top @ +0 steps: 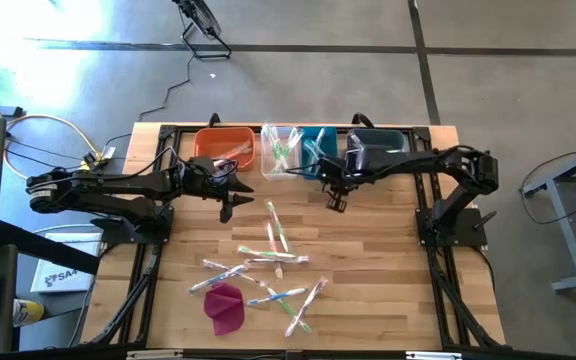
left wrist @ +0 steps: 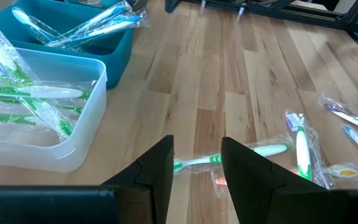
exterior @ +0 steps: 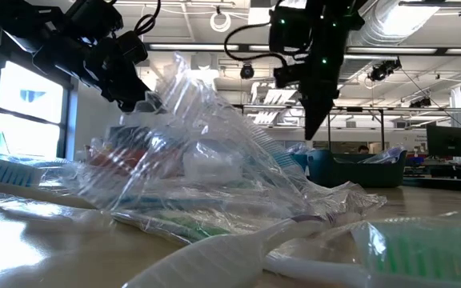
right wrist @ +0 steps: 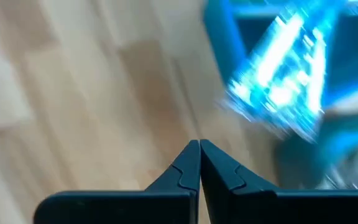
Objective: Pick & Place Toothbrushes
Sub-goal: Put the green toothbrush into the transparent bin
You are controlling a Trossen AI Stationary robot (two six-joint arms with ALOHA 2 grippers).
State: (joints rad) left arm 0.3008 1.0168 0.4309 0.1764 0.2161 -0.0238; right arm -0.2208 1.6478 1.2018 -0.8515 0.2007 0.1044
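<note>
Overhead, the wooden table [top: 368, 270] is seen with two dark arms reaching in from either side. At the left, the left gripper [top: 230, 205] is held above the boards just in front of the orange bin [top: 226, 146], its fingers [left wrist: 157, 171] parted and nothing caught between them; in its wrist view a green-handled toothbrush [left wrist: 241, 154] is seen lying on the wood directly below the gap. Along the far edge, four bins are ranged side by side: the orange one, then a clear bin [top: 280, 152] in which green-handled brushes are stacked, then a teal bin [top: 318, 148] in which blue-handled brushes are piled, then a dark blue bin [top: 383, 143]. Toward the middle and near edge, the loose toothbrushes [top: 268, 265] in clear wrappers are scattered over the boards, some crossing one another, and a magenta cloth [top: 226, 306] is lying at the near left of the scatter. At the right, the right gripper [top: 338, 198] is poised over bare wood just in front of the teal bin, its fingers [right wrist: 219, 171] pressed fully together with nothing held; a wrapped blue brush in the teal bin is seen blurred beyond them in its wrist view.
</note>
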